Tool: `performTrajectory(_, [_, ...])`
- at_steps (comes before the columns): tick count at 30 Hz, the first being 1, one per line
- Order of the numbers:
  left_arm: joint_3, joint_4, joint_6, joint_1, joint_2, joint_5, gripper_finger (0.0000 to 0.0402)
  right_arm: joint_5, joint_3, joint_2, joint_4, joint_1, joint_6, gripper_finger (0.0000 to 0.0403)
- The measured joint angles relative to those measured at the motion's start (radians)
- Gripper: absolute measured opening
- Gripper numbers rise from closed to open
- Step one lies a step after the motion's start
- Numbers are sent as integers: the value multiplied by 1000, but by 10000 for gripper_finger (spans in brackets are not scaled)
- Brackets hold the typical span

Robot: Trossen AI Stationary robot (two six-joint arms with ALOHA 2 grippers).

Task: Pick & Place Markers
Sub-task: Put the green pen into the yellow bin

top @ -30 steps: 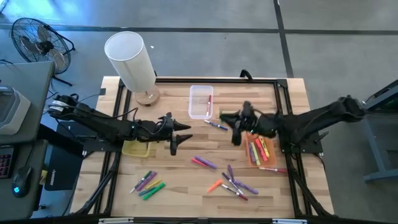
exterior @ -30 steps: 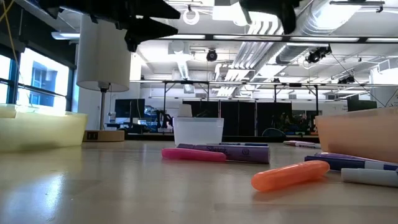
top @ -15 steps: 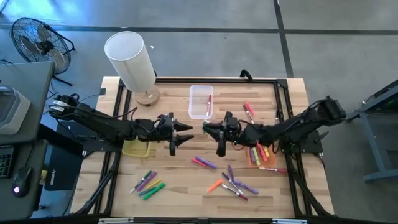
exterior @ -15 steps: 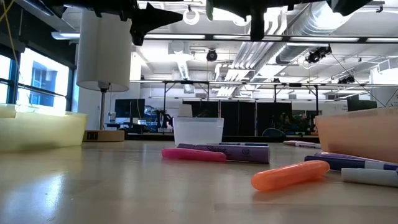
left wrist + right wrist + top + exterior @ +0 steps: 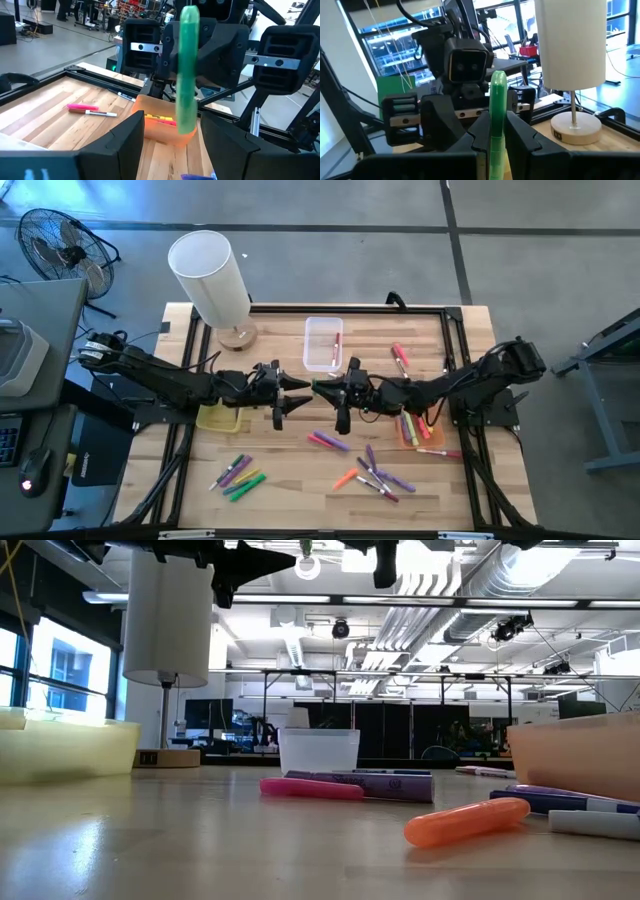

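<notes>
Holding a green marker (image 5: 497, 120) upright in the clamped right gripper (image 5: 340, 392) above the table's (image 5: 470, 320) middle, its long axis crossing the partly open left gripper (image 5: 292, 393) just beside it, facing, seemingly ready for handover.

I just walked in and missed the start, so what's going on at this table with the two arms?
The two arms meet mid-air over the table's middle. The right gripper has its jaws shut on a green marker, held upright toward the left gripper, whose jaws stand open just in front of it; it looks like a handover. More markers lie loose on the wooden table, some sit in the orange bin, and one is in the clear bin.
</notes>
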Motion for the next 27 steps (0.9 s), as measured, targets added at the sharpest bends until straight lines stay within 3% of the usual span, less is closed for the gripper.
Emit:
performTrajectory(9, [0, 9, 0, 0, 0, 1, 193, -44, 39, 61, 13, -15, 0, 27])
performTrajectory(27, [32, 57, 38, 0, 78, 7, 193, -59, 43, 60, 1, -28, 22, 28])
